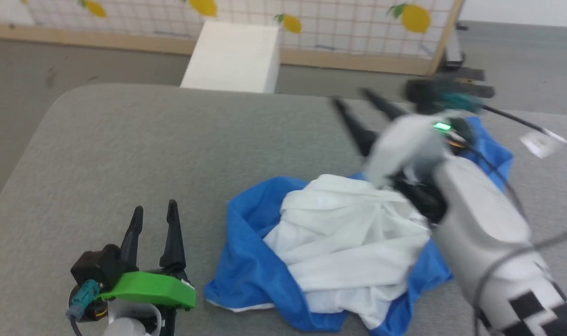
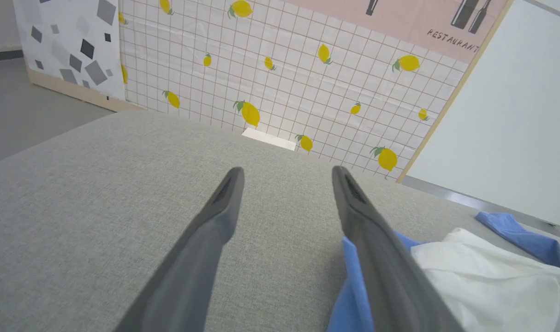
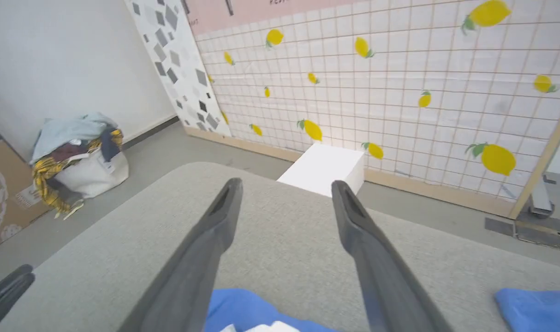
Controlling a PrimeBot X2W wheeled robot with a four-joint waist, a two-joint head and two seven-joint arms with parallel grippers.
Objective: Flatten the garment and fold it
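The garment [image 1: 349, 242], a soft white shirt with bright blue sleeves, lies in a crumpled heap on the grey, fabric-covered surface [image 1: 124, 140], toward its near right part. The white body is bunched up in the middle, with blue cloth curling round its left and lower edges and more blue poking out behind the right arm. No neckband or chest patch can be made out in the folds.

The right claw [image 1: 350, 95] hangs over the far side of the heap, blurred, with its two long dark fingers pointing away across the surface. From its own wrist, the right claw [image 3: 285, 182] is spread wide with nothing between the fingers; bare grey cloth shows in the gap and blue fabric [image 3: 243, 309] sits below them.

The left claw [image 1: 155, 207] sits at the near left, just beside the heap and apart from it, fingers parted and empty. From its wrist, the left claw [image 2: 287, 169] frames bare surface, with the shirt [image 2: 483, 276] off to its right.

Beyond the far edge stands a white rectangular box [image 1: 232, 56] on the floor, against a tiled panel printed with yellow lemons [image 1: 358, 23]. A stuffed white laundry bag [image 3: 77, 157] sits by the wall.
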